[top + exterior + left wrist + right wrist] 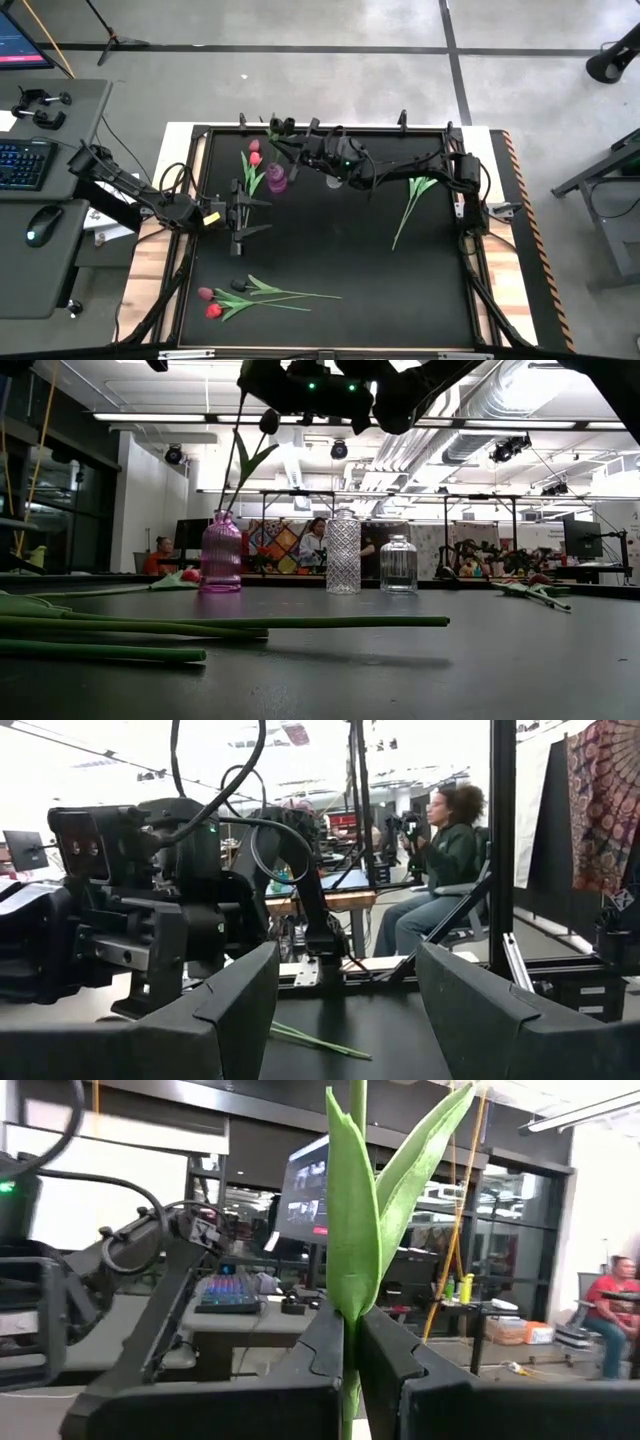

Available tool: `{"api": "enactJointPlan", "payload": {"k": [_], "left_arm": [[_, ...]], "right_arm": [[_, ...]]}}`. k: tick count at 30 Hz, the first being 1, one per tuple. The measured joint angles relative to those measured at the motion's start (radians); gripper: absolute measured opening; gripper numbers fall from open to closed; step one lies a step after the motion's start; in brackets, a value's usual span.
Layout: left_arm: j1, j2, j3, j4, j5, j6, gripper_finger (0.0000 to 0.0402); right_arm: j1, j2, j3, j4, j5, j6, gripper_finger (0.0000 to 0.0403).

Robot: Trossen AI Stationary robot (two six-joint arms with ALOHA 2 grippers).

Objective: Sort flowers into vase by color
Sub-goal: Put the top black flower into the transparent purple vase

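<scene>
My right gripper (283, 128) reaches across the far side of the table and is shut on a dark-budded tulip (268, 422) above the pink vase (221, 553) (277, 180). The tulip's stem (232, 470) runs down to the vase's mouth. Two clear vases (343, 552) (398, 565) stand beside the pink one. Red, pink and dark tulips (215, 300) lie at the near left, two more (253, 158) lie at the far left, and one (415, 195) lies to the right. My left gripper (245, 215) (345, 1010) waits open at the table's left. My right gripper (350, 1335) pinches the tulip's green stem (349, 1315) between its two fingers, just below where the leaves (352, 1230) spread. The fingers come level from the table's right side and lie across the stem. The tulip stands nearly upright, lifted off the table, with its lower stem at the pink vase's mouth (226, 512).
Long stems (200, 625) lie across the near table in the low view. The black mat has a raised frame (320, 128) around it. A desk with keyboard (20, 165) and mouse stands left of the table. People sit in the room beyond (450, 850).
</scene>
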State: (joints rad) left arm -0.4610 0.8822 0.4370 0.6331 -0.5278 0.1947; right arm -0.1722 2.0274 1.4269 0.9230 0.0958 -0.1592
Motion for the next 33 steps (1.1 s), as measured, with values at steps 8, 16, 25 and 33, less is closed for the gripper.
{"api": "enactJointPlan", "payload": {"k": [8, 16, 25, 33], "left_arm": [[0.0, 0.0, 0.0, 0.0, 0.0, 0.0, 0.0225], [0.0, 0.0, 0.0, 0.0, 0.0, 0.0, 0.0225], [0.0, 0.0, 0.0, 0.0, 0.0, 0.0, 0.0225], [0.0, 0.0, 0.0, 0.001, 0.0, 0.0, 0.0225]], "right_arm": [[0.006, 0.0, 0.0, -0.015, 0.024, 0.001, 0.0], [0.009, 0.0, 0.0, -0.022, 0.025, -0.006, 0.0], [0.009, 0.0, 0.0, -0.053, 0.025, 0.042, 0.0], [0.005, 0.0, -0.001, -0.172, 0.025, 0.146, 0.0]]}}
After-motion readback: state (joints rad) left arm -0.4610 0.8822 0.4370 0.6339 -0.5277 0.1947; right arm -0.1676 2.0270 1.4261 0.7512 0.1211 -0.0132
